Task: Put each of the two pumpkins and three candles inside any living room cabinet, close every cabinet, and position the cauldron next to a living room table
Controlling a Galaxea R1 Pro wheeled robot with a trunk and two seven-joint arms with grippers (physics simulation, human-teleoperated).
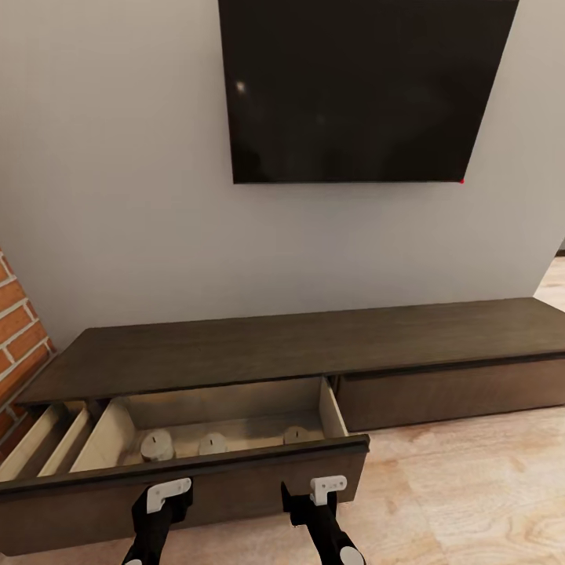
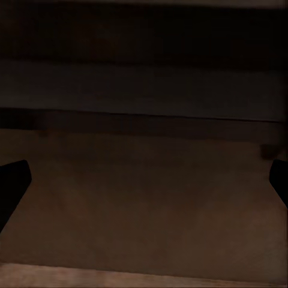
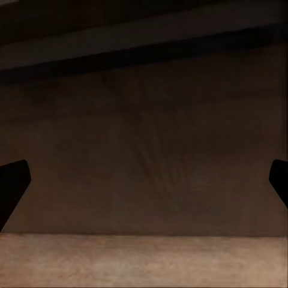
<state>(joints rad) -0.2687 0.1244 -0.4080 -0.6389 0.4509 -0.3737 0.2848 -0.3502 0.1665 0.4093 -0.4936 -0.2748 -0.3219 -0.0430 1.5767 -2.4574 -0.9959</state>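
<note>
I hold both my left gripper (image 1: 161, 502) and right gripper (image 1: 314, 496), wide open and empty, against the drawer front (image 1: 196, 490) at lower frame, probably to push the drawer shut.

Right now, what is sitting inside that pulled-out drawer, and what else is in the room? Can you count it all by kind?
Candles in the open drawer: 3, at and
Dark-brown cabinet: 1
Wall screen: 1
Grippers in front of the drawer front: 2, left and right
Total: 7
</note>
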